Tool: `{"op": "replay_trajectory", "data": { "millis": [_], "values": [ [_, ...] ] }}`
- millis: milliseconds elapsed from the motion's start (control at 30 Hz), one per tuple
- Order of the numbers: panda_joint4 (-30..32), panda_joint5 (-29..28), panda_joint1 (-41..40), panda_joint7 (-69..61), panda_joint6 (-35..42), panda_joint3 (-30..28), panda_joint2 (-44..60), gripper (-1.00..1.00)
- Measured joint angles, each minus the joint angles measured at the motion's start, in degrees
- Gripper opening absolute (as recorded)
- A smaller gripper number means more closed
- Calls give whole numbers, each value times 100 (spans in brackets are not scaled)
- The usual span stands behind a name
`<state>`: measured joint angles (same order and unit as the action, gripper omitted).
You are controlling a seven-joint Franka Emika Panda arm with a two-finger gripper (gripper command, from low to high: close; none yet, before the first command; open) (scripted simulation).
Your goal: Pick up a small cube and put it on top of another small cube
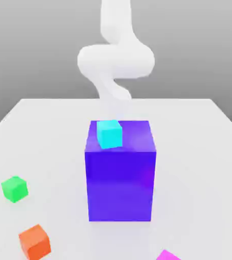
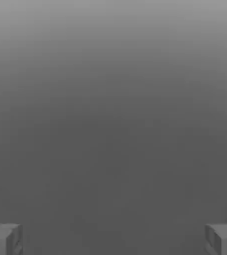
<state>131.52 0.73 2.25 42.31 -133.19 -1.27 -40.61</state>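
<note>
We are seeing the fingers [image 2: 4,240] standing wide apart in the hand view, one grey pad at each lower corner, with nothing between them but plain grey background; they are holding nothing. The gripper [image 2: 113,241] is gripping no cube.

In the exterior view we are seeing the white arm [image 1: 116,61] curling above the far edge of the counter [image 1: 199,152], behind the big blue-purple block [image 1: 120,175]. The block is standing upright near the middle of the counter. A small cyan cube [image 1: 109,134] is sitting on the block's top face, toward the exterior view's left corner nearest the camera, slightly turned.

We are noting the green cube [image 1: 14,189] resting on the counter on the exterior view's left, well apart from the block. The orange cube [image 1: 35,241] is lying nearer the camera than the green one, also on the left, apart from it. The magenta cube [image 1: 167,255] is lying at the near edge of the exterior view, to the right of the block's base, partly cut off by the picture's lower border. It is well apart from the green cube, with the block between their sides of the counter.
</note>
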Motion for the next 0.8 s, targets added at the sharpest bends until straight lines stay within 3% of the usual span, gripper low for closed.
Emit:
{"op": "replay_trajectory", "data": {
  "millis": [367, 800],
  "values": [
    [-118, 454, 807, -1660, -617, -404, 2324, 0],
    [-247, 635, 1185, -3350, -1357, -288, 5000, 0]
  ]
}}
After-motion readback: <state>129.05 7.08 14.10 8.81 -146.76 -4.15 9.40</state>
